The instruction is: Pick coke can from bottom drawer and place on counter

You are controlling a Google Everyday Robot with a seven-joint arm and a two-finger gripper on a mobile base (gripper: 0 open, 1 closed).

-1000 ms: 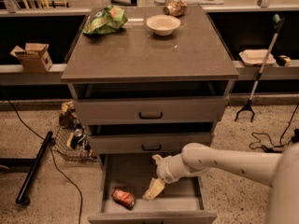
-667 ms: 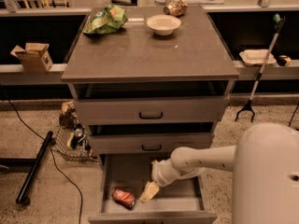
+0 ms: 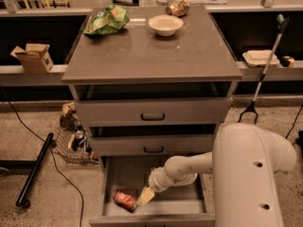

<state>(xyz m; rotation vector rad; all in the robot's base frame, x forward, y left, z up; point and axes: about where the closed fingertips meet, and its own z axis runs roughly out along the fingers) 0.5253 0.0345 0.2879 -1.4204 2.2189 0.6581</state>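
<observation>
1. One main change vs. 1 s ago: the tool [image 3: 144,196] is now further left in the bottom drawer [image 3: 128,174]. Its tip is just beside the coke can [image 3: 125,200], maybe touching. Before, it hung nearer the drawer's middle, apart from the can.
2. Robot's big pale housing [image 3: 251,174] now fills the space right of the drawer. 1 s ago only a sliver of it showed there.
3. Coke can hasn't shifted: it lies on its side on the drawer floor, front-left part.
4. Tool open or closed: open. It slants down-left, with the arm [image 3: 189,167] reaching in from the drawer's right side.
5. Drawer is pulled out, same as before.
6. Counter [image 3: 151,56], above the drawer, is unchanged w/ three items. Green snack bag [image 3: 106,20] is back-left, pale bowl [image 3: 165,25] back-centre, and brownish can [image 3: 177,7] at the back edge.
7. Writing: can't read the coke can's lettering or the bag's print, so no brand legible.
</observation>
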